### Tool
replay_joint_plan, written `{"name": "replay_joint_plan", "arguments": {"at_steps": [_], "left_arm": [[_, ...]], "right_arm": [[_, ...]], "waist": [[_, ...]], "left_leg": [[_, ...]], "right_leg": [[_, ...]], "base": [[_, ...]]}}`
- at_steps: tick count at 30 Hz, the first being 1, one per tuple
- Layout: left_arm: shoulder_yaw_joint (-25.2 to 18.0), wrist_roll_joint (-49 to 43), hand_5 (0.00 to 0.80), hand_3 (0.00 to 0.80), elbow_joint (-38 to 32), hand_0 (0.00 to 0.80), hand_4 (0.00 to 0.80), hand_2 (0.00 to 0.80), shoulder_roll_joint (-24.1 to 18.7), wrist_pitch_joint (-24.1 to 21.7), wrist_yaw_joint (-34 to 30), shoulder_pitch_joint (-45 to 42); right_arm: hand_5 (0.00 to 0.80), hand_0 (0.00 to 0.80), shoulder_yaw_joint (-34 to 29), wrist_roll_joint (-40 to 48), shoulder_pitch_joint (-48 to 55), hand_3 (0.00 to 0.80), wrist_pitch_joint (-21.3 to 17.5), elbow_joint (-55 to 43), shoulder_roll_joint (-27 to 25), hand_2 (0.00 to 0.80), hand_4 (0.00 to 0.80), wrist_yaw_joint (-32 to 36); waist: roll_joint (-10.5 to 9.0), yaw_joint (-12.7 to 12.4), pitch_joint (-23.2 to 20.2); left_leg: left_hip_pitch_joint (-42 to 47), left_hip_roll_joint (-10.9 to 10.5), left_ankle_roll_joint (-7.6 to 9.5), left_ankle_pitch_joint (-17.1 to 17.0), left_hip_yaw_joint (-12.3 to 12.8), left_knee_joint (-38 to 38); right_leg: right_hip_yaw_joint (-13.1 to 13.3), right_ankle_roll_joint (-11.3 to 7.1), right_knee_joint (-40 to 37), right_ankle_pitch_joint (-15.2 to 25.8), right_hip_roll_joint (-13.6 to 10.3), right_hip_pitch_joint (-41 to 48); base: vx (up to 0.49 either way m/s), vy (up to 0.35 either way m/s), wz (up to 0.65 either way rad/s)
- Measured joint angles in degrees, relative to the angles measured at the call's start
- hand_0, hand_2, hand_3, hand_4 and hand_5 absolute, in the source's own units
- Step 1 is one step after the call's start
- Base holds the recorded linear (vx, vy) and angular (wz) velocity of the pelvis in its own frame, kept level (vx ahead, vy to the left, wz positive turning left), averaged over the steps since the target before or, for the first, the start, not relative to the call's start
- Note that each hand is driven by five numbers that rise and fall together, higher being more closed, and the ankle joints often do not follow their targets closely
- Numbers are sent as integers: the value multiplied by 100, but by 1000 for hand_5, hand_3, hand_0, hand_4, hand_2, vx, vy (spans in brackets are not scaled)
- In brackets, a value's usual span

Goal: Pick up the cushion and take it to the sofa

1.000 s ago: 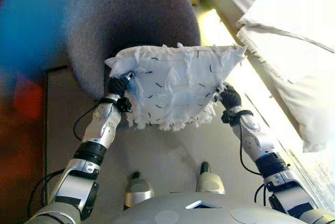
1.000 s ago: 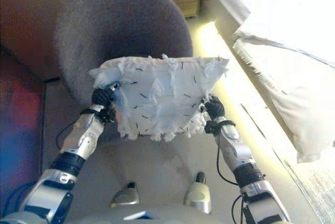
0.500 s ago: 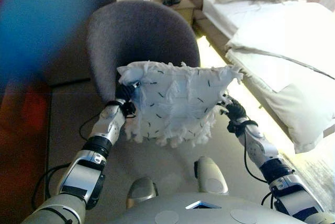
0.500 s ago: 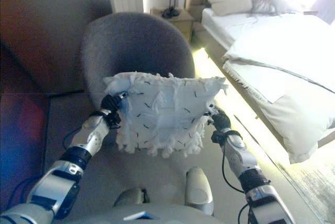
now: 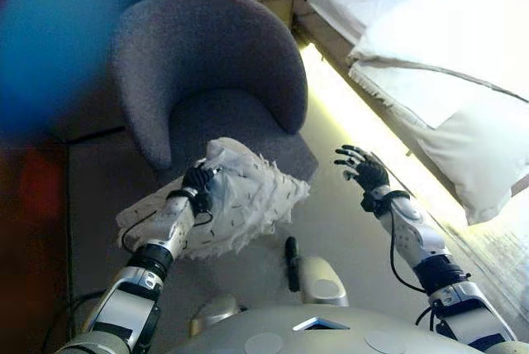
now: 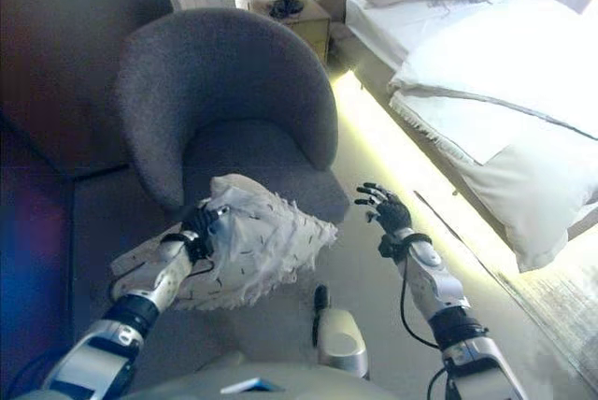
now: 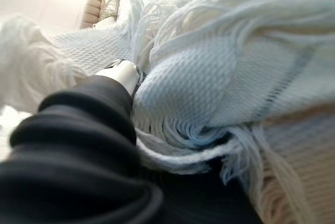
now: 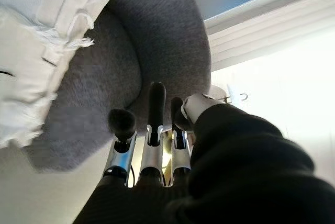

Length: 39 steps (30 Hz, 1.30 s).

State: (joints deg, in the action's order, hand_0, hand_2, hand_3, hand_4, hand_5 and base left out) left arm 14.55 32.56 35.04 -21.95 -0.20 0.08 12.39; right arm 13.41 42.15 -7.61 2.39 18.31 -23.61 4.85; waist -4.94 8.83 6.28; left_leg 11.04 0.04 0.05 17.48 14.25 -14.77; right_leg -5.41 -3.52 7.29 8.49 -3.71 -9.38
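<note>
Cushion first: the white fringed cushion with short dark stitch marks (image 5: 227, 205) hung low and slack from my left hand (image 5: 197, 180), near the front edge of the grey upholstered tub chair (image 5: 207, 73), with one corner drooping down to the left toward the floor. In the left wrist view I saw the fingers of that hand buried in the fringe, curled tight into the fabric, so I read it as grasping the cushion alone. My right hand (image 5: 361, 166) was off to the right, well apart from the cushion, fingers spread and holding nothing; its wrist view showed straight fingers with the chair seat beyond them. Farther right lay the bed with white duvet and pillows (image 5: 446, 56), and a small wooden bedside table (image 6: 294, 17) stood at the far side beyond the chair.

I judged this to be the carry step, with the cushion lifted and the grey seat the likely destination. The next move called for swinging the left arm forward over the seat and letting the cushion down onto it, minding the drooping corner.
</note>
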Motion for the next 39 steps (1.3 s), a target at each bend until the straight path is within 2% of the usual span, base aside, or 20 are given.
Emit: {"name": "replay_joint_plan", "arguments": {"at_steps": [1,2,4,6,7,10,14,17,18,21,22,23,24,25,27,30,32,34,36,39], "left_arm": [[-12,0,800,800,-14,800,800,800,-6,-2,14,7],[-30,5,800,800,-21,800,800,800,-39,-3,29,8],[-48,13,800,800,-130,800,800,800,25,-4,29,14],[-72,12,800,800,-241,800,800,800,140,-3,23,5],[-70,11,800,800,-372,800,800,800,178,-3,-18,1],[-72,12,800,800,-574,800,800,800,171,-2,-145,-7],[-80,27,800,800,-605,800,800,800,80,2,-309,4],[-75,31,800,800,-604,800,800,800,73,2,-348,5],[-72,35,800,800,-596,800,800,800,71,2,-337,-2],[-70,39,800,800,-578,800,800,800,68,-14,-230,2],[-69,62,800,800,-578,800,800,800,103,-32,-194,2],[-74,78,800,800,-571,800,800,800,162,-39,-146,1],[-75,80,800,800,-554,800,800,800,135,-46,-87,-9],[-75,78,800,800,-486,800,800,800,30,-52,-46,-9],[-78,77,800,800,-462,800,800,800,-171,-54,25,66],[-85,73,800,800,-453,800,800,800,-246,-63,92,153],[-86,71,800,800,-453,800,800,800,-281,-69,88,280],[-115,37,800,800,-448,800,800,800,-292,-87,87,391],[-150,-39,800,800,-410,800,800,800,-366,-106,115,446],[-186,-37,800,800,-320,800,800,800,-550,-121,359,465]], "right_arm": [[800,800,42,3,-39,800,3,-33,9,800,800,31],[800,800,83,6,-79,800,19,-31,-3,800,800,63],[800,800,85,10,-237,800,22,-10,-39,800,800,132],[800,800,85,19,-281,800,12,8,-77,800,800,182],[800,800,86,34,-283,800,10,11,-82,800,800,180],[800,800,104,133,-317,800,11,14,-57,800,800,143],[800,800,228,184,-457,800,31,79,126,800,800,-96],[800,800,237,182,-471,800,58,82,189,800,800,-228],[800,800,238,180,-470,800,92,111,189,800,800,-262],[800,800,234,114,-468,800,197,199,182,800,800,-267],[800,800,235,92,-469,800,204,194,120,800,800,-258],[800,800,237,42,-470,800,214,211,32,800,800,-242],[800,800,288,-5,-464,800,248,214,24,800,800,-234],[800,800,332,-76,-431,800,257,214,103,800,800,-207],[800,800,353,-144,-453,800,251,136,199,800,800,-192],[800,800,355,-148,-529,800,242,104,205,800,800,-297],[0,0,341,-160,-642,0,152,131,235,0,0,-457],[0,0,317,-258,-699,0,46,134,283,0,0,-545],[0,0,347,-380,-723,0,-118,110,375,0,0,-619],[0,0,622,-506,-420,0,-178,89,480,0,0,-629]], "waist": [[6,32,-20],[-3,-14,-70],[-14,-44,-98],[-15,-42,-105],[-64,-51,-106],[-141,-160,-109],[-151,-326,-104],[-65,-485,-113],[29,-588,-144],[220,-635,-294],[366,-629,-358],[559,-627,-405],[566,-640,-403],[477,-619,-430],[282,-496,-440],[290,-542,-429],[387,-624,-364],[417,-765,-320],[555,-825,-156],[631,-768,-74]], "left_leg": [[-80,162,-196,35,5,-400],[-319,327,-358,-45,9,-1054],[-903,540,-626,-655,-129,-2402],[-1251,617,-556,-1291,-344,-3104],[-1465,642,-488,-1247,-460,-3324],[-1657,833,-489,-1240,-515,-2723],[-1601,956,-529,-1314,-496,-334],[-1495,967,-645,-1922,-604,1422],[-1493,986,-696,-2122,-825,1923],[-1498,964,-702,-2134,-638,1851],[-1301,960,-706,-2075,-513,1740],[-1082,997,-736,-2312,-437,1905],[-980,966,-552,-2666,-170,1920],[-891,786,-473,-2761,-118,1993],[-900,531,-398,-2727,-125,1991],[-860,344,-302,-2668,-127,1988],[-842,327,-274,-2588,-157,1975],[-841,244,-200,-2398,-122,1884],[-751,9,30,-2187,-163,1752],[-430,-97,117,-2176,-166,2019]], "right_leg": [[25,419,-16,-67,123,120],[69,495,-52,-135,196,209],[202,624,-92,-315,290,357],[253,743,-127,-479,315,554],[294,831,-209,-572,315,688],[360,858,-384,-624,328,1027],[466,891,-618,-822,359,1499],[623,821,-722,-923,383,1750],[772,759,-746,-1011,397,1856],[961,519,-692,-1265,294,1912],[953,390,-661,-1348,275,1886],[931,209,-615,-1414,280,1895],[805,40,-519,-1485,147,1917],[660,-86,-504,-1554,-19,1987],[343,-204,-525,-1630,-330,2005],[227,-294,-606,-1641,-482,2116],[24,-338,-311,-1667,-490,2013],[-107,-365,233,-1786,-576,1731],[-127,-384,1896,-1855,-820,854],[-143,-332,3564,-1225,-1209,-38]], "base": [[346,-239,-27],[353,-219,-35],[334,-164,-44],[293,-103,-20],[265,-48,-17],[259,23,-25],[355,169,-14],[333,101,-29],[326,100,-57],[323,133,-42],[323,152,-40],[305,165,-54],[274,149,-47],[216,140,-13],[235,128,11],[227,114,8],[238,181,9],[262,273,-21],[253,282,-43],[235,55,-21]]}}
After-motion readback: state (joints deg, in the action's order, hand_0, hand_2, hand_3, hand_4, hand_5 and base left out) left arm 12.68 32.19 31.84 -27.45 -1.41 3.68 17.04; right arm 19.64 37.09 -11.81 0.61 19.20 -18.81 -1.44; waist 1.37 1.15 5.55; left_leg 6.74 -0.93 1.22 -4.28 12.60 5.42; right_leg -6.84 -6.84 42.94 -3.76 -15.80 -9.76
